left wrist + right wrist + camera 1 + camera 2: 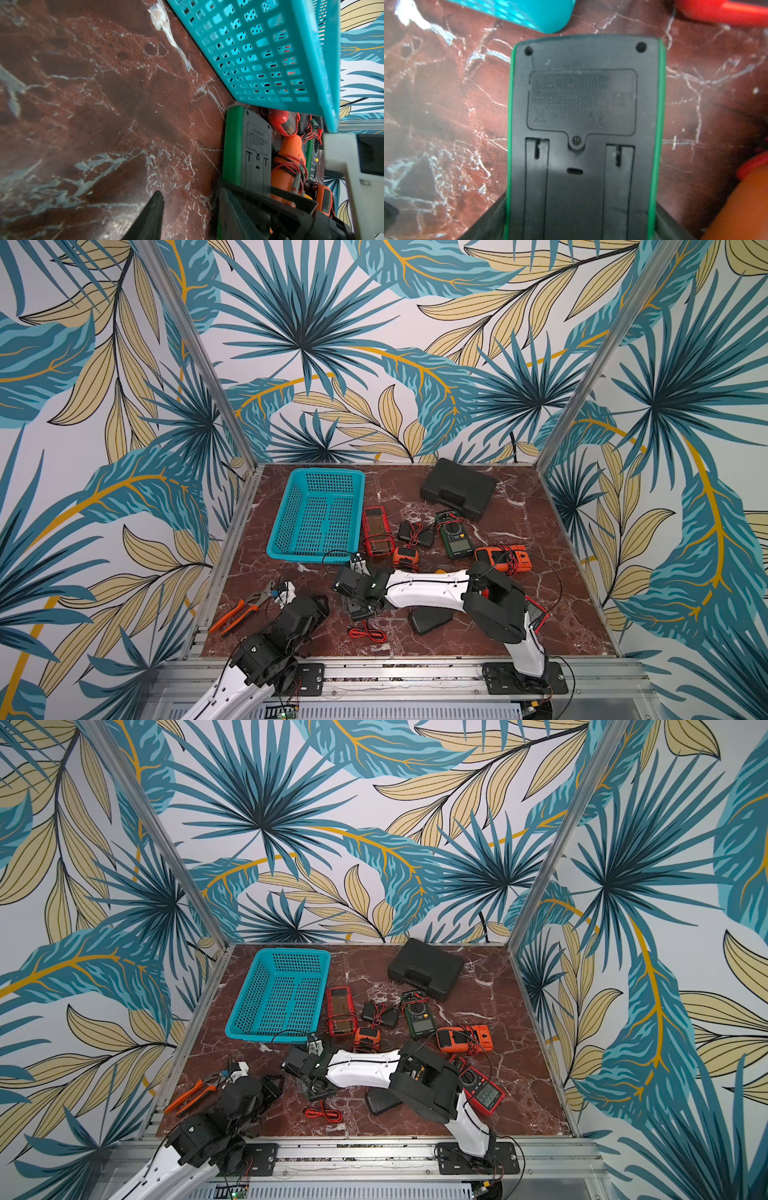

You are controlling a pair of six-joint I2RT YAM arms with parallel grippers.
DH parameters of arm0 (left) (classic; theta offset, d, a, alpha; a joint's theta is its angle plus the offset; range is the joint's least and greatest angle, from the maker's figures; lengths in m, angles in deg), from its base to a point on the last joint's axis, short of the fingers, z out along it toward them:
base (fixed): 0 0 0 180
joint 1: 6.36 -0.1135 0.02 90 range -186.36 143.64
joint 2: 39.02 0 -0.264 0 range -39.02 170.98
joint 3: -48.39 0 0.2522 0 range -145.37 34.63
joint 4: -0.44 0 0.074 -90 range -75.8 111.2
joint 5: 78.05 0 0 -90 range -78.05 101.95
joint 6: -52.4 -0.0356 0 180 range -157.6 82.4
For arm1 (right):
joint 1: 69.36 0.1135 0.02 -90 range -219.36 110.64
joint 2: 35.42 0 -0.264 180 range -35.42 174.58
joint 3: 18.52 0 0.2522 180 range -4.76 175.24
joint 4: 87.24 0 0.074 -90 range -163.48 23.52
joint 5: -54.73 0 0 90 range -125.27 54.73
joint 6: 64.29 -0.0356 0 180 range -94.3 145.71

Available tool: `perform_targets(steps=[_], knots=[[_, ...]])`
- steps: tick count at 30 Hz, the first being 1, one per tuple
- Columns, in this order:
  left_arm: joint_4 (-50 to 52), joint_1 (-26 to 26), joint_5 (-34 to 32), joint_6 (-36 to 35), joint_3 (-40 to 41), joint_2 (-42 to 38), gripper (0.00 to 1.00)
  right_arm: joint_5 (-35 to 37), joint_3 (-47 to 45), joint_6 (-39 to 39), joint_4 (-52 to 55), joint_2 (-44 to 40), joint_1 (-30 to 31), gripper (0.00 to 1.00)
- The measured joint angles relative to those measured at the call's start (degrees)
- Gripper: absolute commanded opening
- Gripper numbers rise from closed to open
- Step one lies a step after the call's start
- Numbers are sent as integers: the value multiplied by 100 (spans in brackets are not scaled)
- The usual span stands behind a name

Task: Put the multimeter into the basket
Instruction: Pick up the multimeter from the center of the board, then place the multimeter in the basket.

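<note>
Step in hand: the grasp. I judged the pick-up under way and the carry not yet begun.
Basket (299, 553): teal and perforated, at the far left of the marble desk (573, 605). It was empty in both top views.
Green multimeter (583, 124): face down with its dark back plate up, just to the near right of the basket's near right corner. A strip of bare desk showed between the two. The arm hid most of it from both top views, and I could not tell whether it lay on the desk or was raised a little.
Right gripper (581, 209): reached in low from the right. Its jaws were drawn partway in, one against each long green edge, and held the meter by its near end.
Left gripper (189, 205): low at the near left with its jaws moderately apart. Only bare desk lay between them and it held nothing. Orange-handled crimping pliers (235, 612) lay just to its left.
Neighbours: a red multimeter (377, 531) lay just right of the basket. A closed black case (459, 488) sat far right, well apart from the meter.
Next move: as I saw it, a straight lift until the meter cleared the rim, then a short carry far and left over the near wall. After that it should be lowered and let go over the mesh floor.
Care needed: held by one end, the meter might droop or twist, so the grip wanted to be firm before lifting. The left arm sat close by and should keep out of the way.
</note>
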Motion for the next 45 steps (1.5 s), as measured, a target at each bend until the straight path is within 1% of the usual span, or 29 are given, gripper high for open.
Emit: perform_targets(steps=[3, 6, 10, 16, 19, 21, 22, 23, 26, 29, 32, 35, 39, 45], knots=[[122, 0, -50, -17, -15, 0, 55, 24, -24, 7, 11, -24, 0, 35], [299, 0, -129, -33, -33, 0, 58, 76, -197, 22, 98, -179, 7, 21], [503, 0, -264, -37, -92, -7, 60, 188, -581, 46, 343, -780, 50, 18], [901, 0, -470, -76, -369, -122, 66, 669, -769, 223, 638, -2153, 81, 18], [1049, 0, -579, -74, -531, -240, 81, 1016, -715, 581, 734, -2612, 57, 18], [1126, 0, -664, -101, -658, -339, 95, 1176, -514, 1032, 831, -2715, -7, 18], [1147, 0, -715, -105, -708, -378, 100, 1207, -365, 1296, 866, -2710, -57, 18], [1182, 0, -767, -140, -767, -415, 100, 1211, -190, 1626, 855, -2688, -125, 16], [1257, 0, -949, -234, -916, -455, 100, 1069, 479, 2653, 756, -2516, -382, 11], [1366, 0, -1123, -328, -1130, -455, 100, 728, 1296, 3569, 487, -2107, -682, 11], [1443, 0, -1303, -376, -1327, -457, 100, 291, 2081, 4280, 164, -1521, -953, 11], [1502, 0, -1462, -400, -1429, -463, 100, -175, 2800, 4712, -116, -852, -1176, 11], [1510, 0, -1609, -463, -1460, -479, 100, -754, 3738, 5071, -479, 116, -1386, 11], [1521, 0, -1801, -503, -1482, -483, 100, -1458, 4350, 5392, -1106, 1095, -1482, 6]])
